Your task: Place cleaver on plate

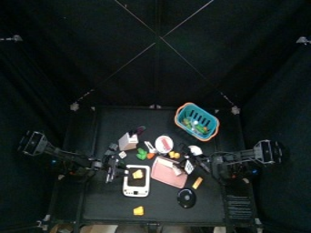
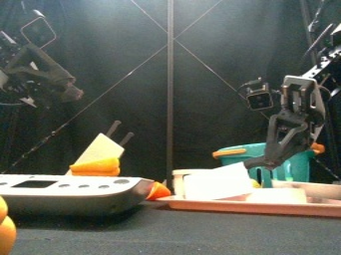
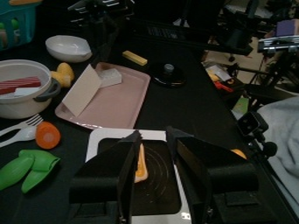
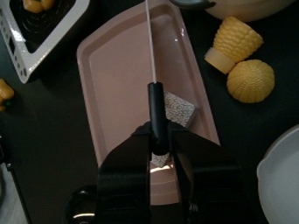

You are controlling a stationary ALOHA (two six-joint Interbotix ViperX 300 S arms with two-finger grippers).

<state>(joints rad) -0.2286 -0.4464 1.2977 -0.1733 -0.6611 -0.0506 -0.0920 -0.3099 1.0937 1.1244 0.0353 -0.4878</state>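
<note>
The plate is a pink rectangular tray [image 4: 117,79], seen at the table's front middle in the top view [image 1: 170,175]. My right gripper [image 4: 155,140] is shut on the black handle of the cleaver [image 4: 152,98]. Its pale blade stands on edge along the tray's length. In the left wrist view the blade [image 3: 84,94] shows broadside over the tray [image 3: 122,109]. In the front view it [image 2: 217,180] sits low at the tray [image 2: 246,203]; I cannot tell whether it touches. My left gripper [image 3: 155,162] is open and empty above a white toy stove.
A teal basket [image 1: 198,121] stands at the back right. Two yellow toy foods [image 4: 239,37] lie beside the tray. A white bowl with red contents [image 3: 24,87], a green pepper [image 3: 24,168] and a black lid [image 3: 170,77] lie around the tray.
</note>
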